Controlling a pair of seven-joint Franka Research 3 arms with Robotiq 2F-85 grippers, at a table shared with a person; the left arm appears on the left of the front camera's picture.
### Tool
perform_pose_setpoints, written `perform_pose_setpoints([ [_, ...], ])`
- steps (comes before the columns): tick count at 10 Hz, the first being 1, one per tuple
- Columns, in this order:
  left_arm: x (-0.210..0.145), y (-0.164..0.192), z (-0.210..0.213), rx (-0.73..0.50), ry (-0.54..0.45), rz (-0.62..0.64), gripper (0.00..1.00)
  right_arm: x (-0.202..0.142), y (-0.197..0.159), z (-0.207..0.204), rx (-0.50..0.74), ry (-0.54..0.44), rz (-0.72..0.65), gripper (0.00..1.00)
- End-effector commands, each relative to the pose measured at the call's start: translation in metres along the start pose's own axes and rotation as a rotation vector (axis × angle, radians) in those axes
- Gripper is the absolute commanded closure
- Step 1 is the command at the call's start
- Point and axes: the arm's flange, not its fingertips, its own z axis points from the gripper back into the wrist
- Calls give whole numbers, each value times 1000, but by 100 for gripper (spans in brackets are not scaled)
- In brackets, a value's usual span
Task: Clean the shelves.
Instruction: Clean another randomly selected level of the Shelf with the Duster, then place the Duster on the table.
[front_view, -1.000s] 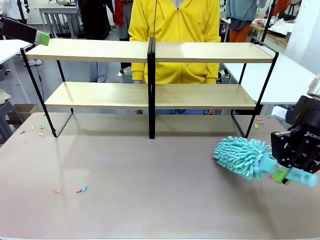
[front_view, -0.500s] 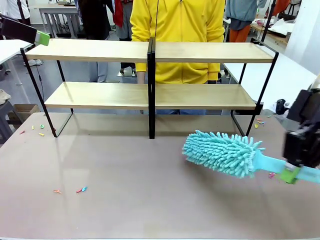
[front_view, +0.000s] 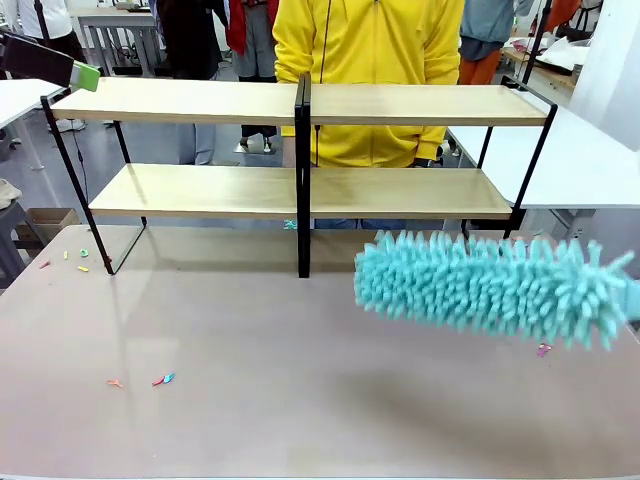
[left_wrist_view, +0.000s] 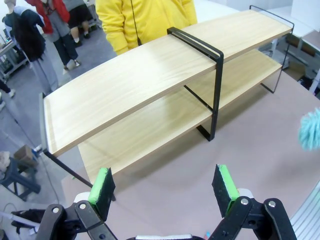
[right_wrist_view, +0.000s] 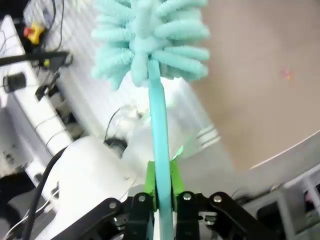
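The shelves (front_view: 300, 190) stand at the table's (front_view: 250, 400) far edge, w/ lots of bare room in front. The fluffy blue duster (front_view: 490, 288) floats near their right end, stick pinched tight in the right claw (right_wrist_view: 161, 192). Left claw (left_wrist_view: 165, 185) is wide open, holding nothing, by the shelves' left end.

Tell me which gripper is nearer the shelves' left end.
Left. The left gripper hangs open just off the left end of the shelves; the right gripper, clamping the duster, is at the table's right.

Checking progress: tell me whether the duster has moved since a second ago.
Yes. The duster has swung up and leftward toward the shelves; its head now reaches nearer their central upright.
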Motion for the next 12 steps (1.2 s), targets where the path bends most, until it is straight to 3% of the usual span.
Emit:
perform_pose_setpoints([
  [1, -1, 1, 0, 3, 2, -7, 0, -15, -1, 9, 1, -331, 233, 88],
  [4, -1, 1, 0, 3, 2, -7, 0, -47, 19, 48, -18, -544, 331, 88],
  [5, -1, 1, 0, 3, 2, -7, 0, -43, 11, 45, -45, -565, 163, 88],
  [6, -1, 1, 0, 3, 2, -7, 0, -45, 19, 54, -50, -485, 258, 88],
  [12, -1, 1, 0, 3, 2, -7, 0, -45, 19, 54, -50, -485, 258, 88],
])
